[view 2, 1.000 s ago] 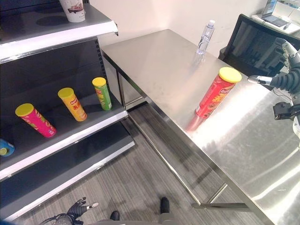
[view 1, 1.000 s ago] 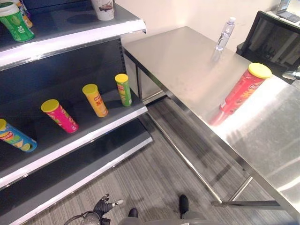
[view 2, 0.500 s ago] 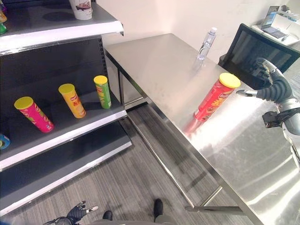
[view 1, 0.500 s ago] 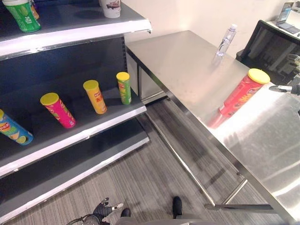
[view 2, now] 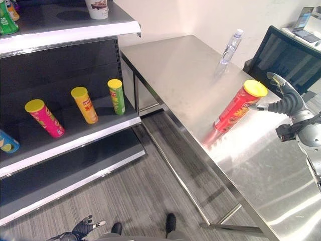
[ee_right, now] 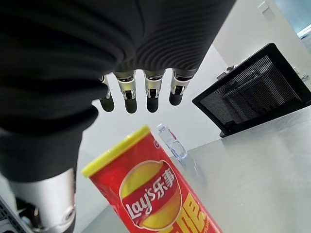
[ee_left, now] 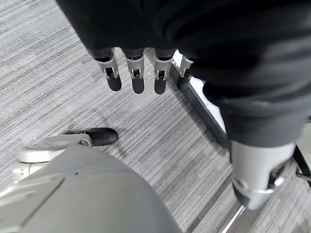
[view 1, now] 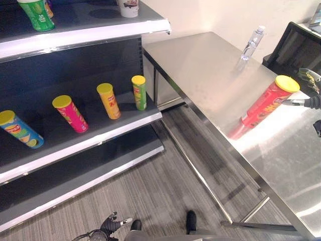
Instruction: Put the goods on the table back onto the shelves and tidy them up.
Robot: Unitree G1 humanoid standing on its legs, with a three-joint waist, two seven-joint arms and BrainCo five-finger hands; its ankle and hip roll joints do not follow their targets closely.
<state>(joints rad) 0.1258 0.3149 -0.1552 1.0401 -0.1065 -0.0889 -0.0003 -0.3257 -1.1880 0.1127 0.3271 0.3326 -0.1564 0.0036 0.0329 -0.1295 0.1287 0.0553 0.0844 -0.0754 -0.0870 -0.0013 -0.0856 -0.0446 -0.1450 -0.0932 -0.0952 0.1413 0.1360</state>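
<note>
A red chip can [view 2: 237, 109] with a yellow lid stands upright on the steel table [view 2: 175, 65], near its front edge. My right hand [view 2: 287, 103] hovers just right of the can's top, open, its thumb tip reaching toward the lid. In the right wrist view the straight fingers [ee_right: 129, 94] hang above the can [ee_right: 155, 194], apart from it. My left hand [view 1: 113, 223] hangs low over the floor, open and holding nothing, its fingers [ee_left: 136, 75] relaxed.
The middle shelf [view 1: 115, 133] holds green [view 1: 139, 92], orange [view 1: 109, 100], pink [view 1: 70, 113] and blue [view 1: 20, 129] cans. A green can [view 1: 36, 7] and a white cup [view 1: 129, 6] stand on the upper shelf. A water bottle [view 1: 252, 42] stands at the table's far side, a black chair [view 2: 281, 55] behind.
My right hand has come in from the right toward the red can's lid. The camera has shifted, so the whole scene sits a little further right.
</note>
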